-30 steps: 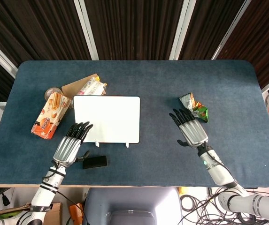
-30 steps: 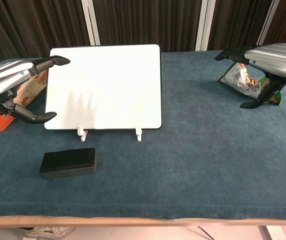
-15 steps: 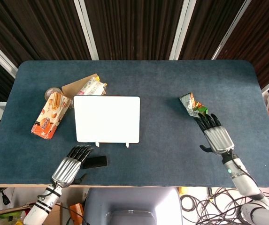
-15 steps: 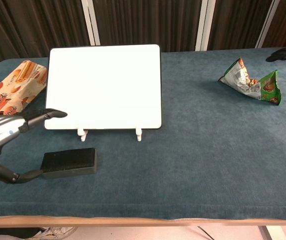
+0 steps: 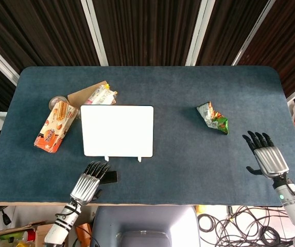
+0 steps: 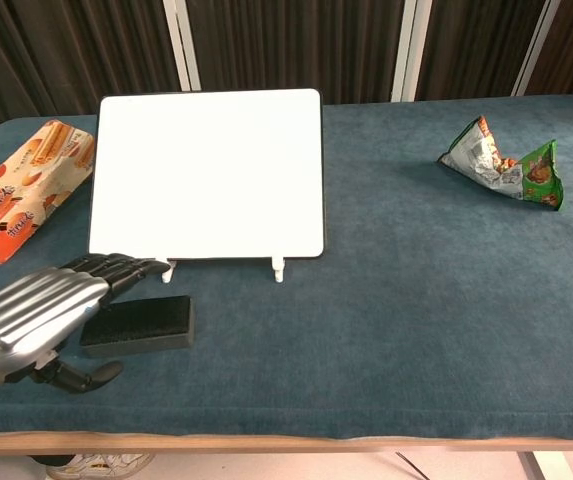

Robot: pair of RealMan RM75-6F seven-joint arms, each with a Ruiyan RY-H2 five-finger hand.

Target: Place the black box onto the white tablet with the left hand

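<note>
Approach to pick-up, nothing gripped yet.
White tablet [image 6: 209, 173] standing mid-table; black box [image 6: 138, 324] just in front of its near left corner. Advisable: lower squarely, close across the box's short sides. Left hand [image 6: 38, 316] over box, fingers [image 6: 116, 267] extended, empty; contact unclear. Right hand [image 5: 266, 157] spread, empty.

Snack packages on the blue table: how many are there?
3: an orange biscuit box at the left edge, a yellow wrapped snack behind the white tablet, a green crumpled bag at right. More may be hidden.
</note>
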